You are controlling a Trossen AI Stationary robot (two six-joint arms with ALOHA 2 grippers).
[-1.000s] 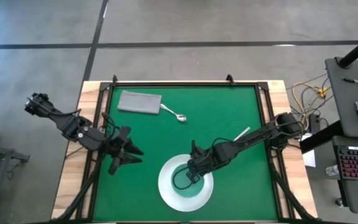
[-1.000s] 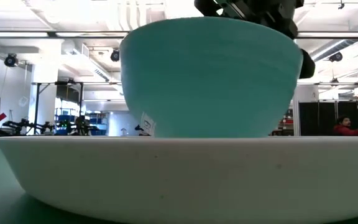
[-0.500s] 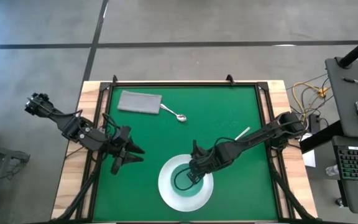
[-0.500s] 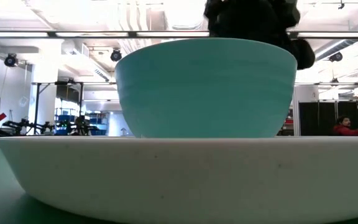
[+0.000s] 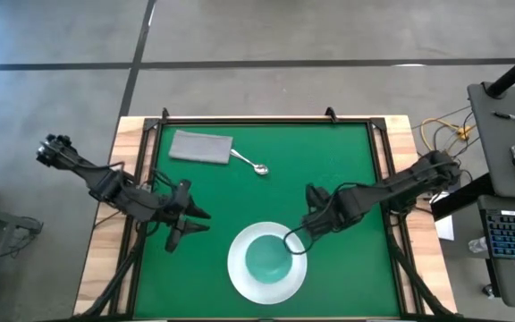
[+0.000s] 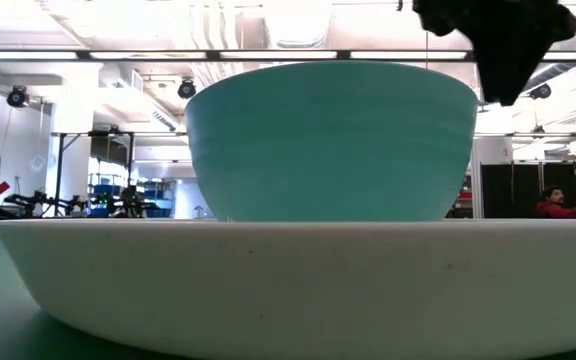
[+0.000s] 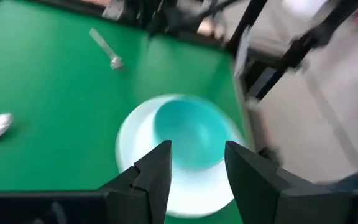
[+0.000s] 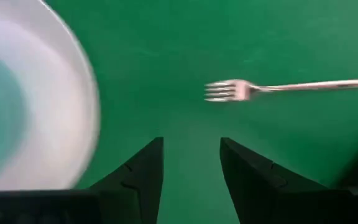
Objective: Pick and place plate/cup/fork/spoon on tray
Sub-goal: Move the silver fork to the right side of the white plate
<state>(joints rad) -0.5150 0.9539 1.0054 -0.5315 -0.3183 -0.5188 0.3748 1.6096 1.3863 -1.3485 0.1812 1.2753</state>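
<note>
The white plate [image 5: 266, 262] lies on the green mat near the table's near edge. The teal cup [image 5: 266, 259] stands upright by its base in the plate's middle, as the low view [image 6: 333, 140] shows. My right gripper [image 5: 304, 224] is open and empty, just off the plate's far right rim. The fork [image 8: 278, 87] lies on the mat ahead of it; in the high view my right arm covers the fork. The spoon [image 5: 252, 165] lies at the far left. My left gripper [image 5: 199, 222] is open and empty, left of the plate.
A folded grey cloth [image 5: 201, 147] lies at the far left, beside the spoon's handle. A black frame [image 5: 266, 122] borders the green mat. Bare mat lies between the plate and the far edge. A desk with a keyboard [image 5: 512, 241] stands to the right of the table.
The cup, tilted and raised at one side a second ago, has come down level onto the plate and stays there. My right gripper has left the cup and gone up and toward the table's right and far edges, clear of the plate.
</note>
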